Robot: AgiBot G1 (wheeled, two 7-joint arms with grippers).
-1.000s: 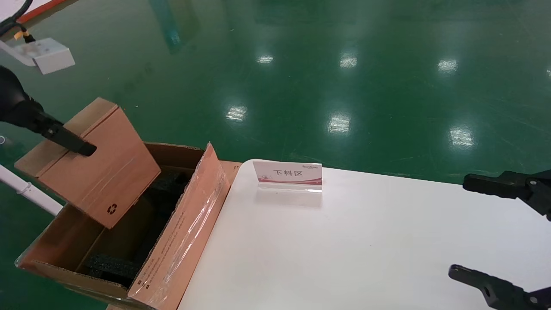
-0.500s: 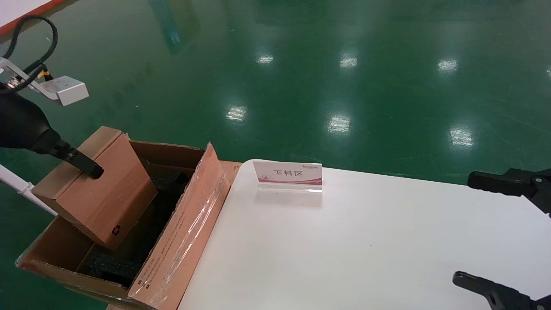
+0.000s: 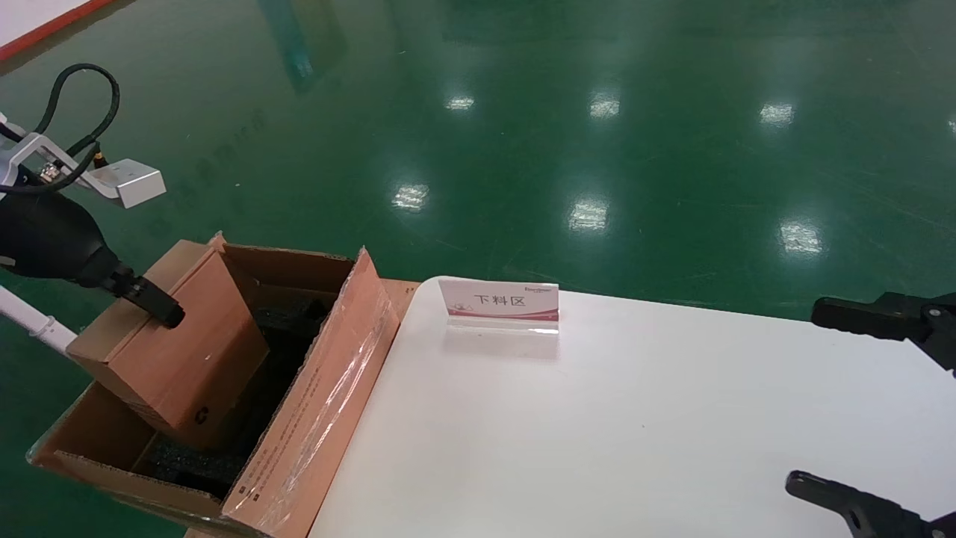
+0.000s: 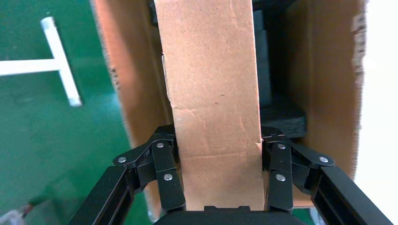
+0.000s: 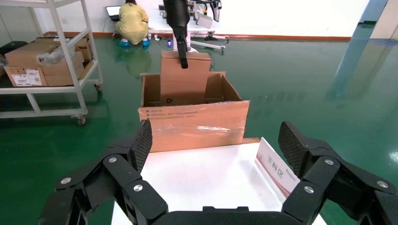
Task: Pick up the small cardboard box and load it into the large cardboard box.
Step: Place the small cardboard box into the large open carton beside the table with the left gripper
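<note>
Now we are lowering our load into the large cardboard box point(image 3: 314, 418), which stands raised off the floor hard against the left end of the white table point(image 3: 635, 426). Its flaps stand upright, the taped one nearest the table, so the mouth is open to us from above, and black foam blocks point(image 3: 187, 459) line the bottom, likely as a bed for whatever goes in.

Next in size, the small cardboard box point(image 3: 175, 347) hangs tilted, its lower corner already below the rim and its upper part above it. We cannot tell whether that corner touches the foam. We carry it at a slant probably because the grip sits on its top edge, off to one side of its weight.

Our left gripper point(image 4: 219, 157) is clenched on that top edge, one finger on each broad face, as the left wrist view shows plainly. We judge the load about halfway in; it should sink further and level out before we let go, or it may end up propped on a foam block.

On the table, well clear of the work, stands a small sign stand point(image 3: 499, 305).

Our right gripper point(image 5: 218, 145) waits over the table's right side with its jaws spread wide and nothing between them.
</note>
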